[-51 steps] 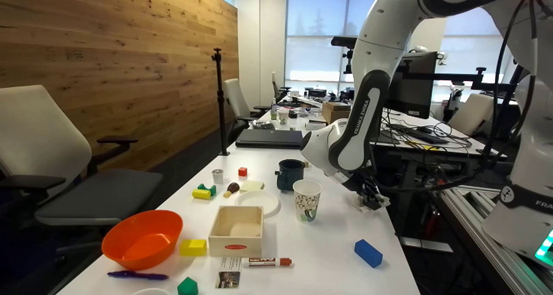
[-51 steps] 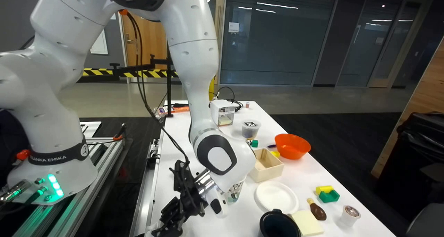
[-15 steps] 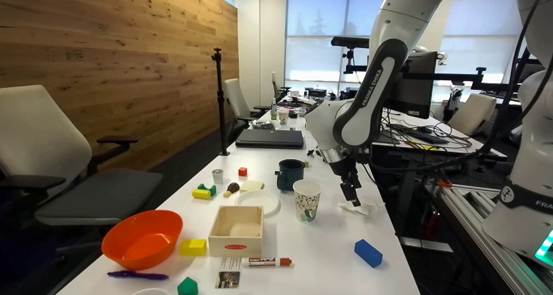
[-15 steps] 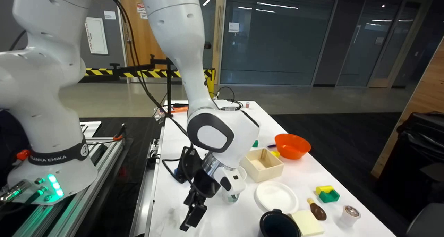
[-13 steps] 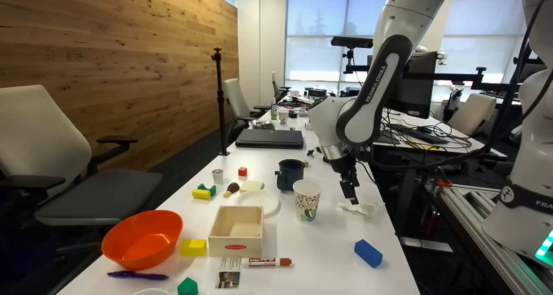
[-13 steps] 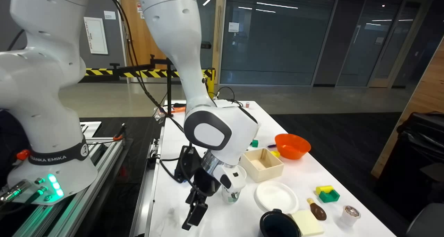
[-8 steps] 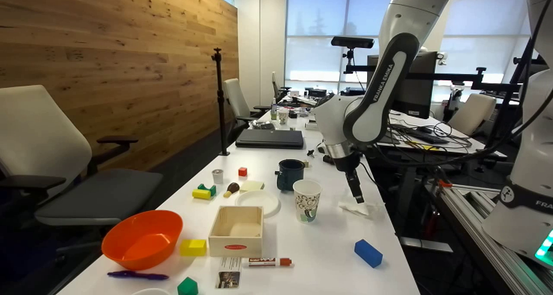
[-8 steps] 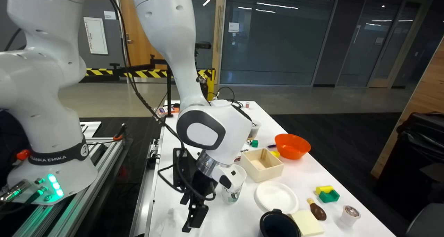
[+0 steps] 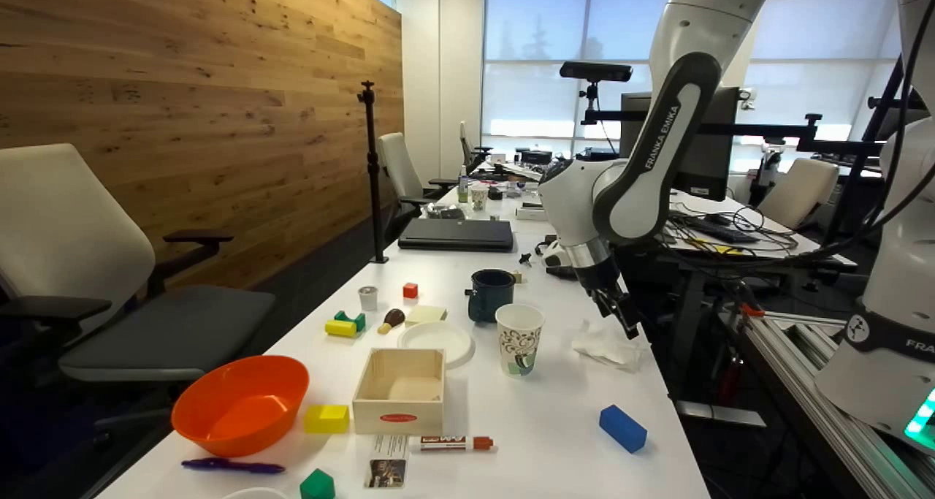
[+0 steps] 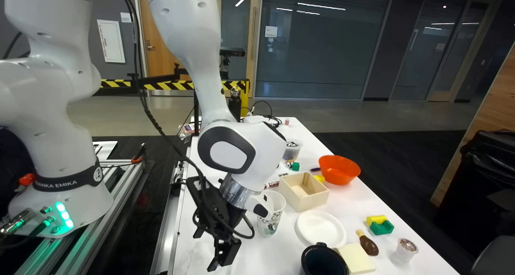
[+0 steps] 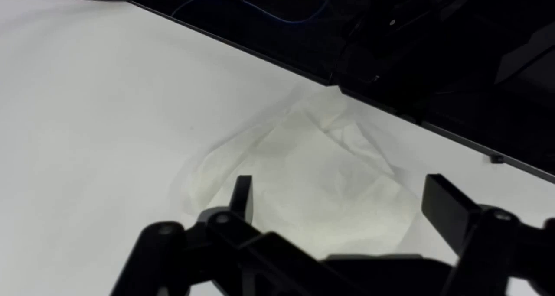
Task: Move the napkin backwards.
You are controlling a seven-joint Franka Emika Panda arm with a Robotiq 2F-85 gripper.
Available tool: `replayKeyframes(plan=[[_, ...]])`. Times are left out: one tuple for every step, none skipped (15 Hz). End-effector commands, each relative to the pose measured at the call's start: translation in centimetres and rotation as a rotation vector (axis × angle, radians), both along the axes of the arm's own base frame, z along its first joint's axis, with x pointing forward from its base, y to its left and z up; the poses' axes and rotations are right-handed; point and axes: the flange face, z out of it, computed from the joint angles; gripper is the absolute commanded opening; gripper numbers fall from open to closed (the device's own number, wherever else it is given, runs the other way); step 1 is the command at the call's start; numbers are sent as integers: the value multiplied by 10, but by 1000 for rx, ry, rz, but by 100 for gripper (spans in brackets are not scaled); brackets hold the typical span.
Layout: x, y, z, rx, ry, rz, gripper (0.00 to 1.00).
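Item: white, thin, paper-like napkin (image 11: 303, 170), roughly four-sided. Position: lies spread on white table (image 11: 95, 114); one corner reaches table edge. Condition: loosely crumpled, low raised peaks. Small folds bunched near that corner; long crease along left side in wrist view. Lower portion there partly hidden.

In both exterior views, on the white counter (image 9: 555, 448): an orange bowl (image 9: 241, 404), and just beside it a yellow block (image 9: 326, 418). Next to these, a wooden box (image 9: 420, 415), with a white plate (image 10: 321, 228) just beside and, near the plate, a dark mug (image 9: 486, 302). Also a paper cup (image 9: 519, 345), upright. In an exterior view, a blue block (image 9: 623, 429), well apart from the bowl; beside the counter, an office chair (image 9: 73, 229) and a wall of wood planks (image 9: 204, 82).
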Motion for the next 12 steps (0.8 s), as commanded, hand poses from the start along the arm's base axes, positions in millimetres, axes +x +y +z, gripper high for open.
replayKeyframes(plan=[[0,-1,2,7,3,10,100],[0,-1,3,10,4,15,100],[1,-1,3,11,3,16,100],[1,-1,3,11,4,17,100],[0,2,0,27,26,61,100],[0,7,-2,37,20,125,100],[1,11,-2,47,15,165,100],[2,14,-2,55,10,196,100],[4,18,-2,58,6,234,100],[5,21,-2,62,9,270,100],[5,23,-2,62,14,312,100],[4,24,-2,63,27,354,100]])
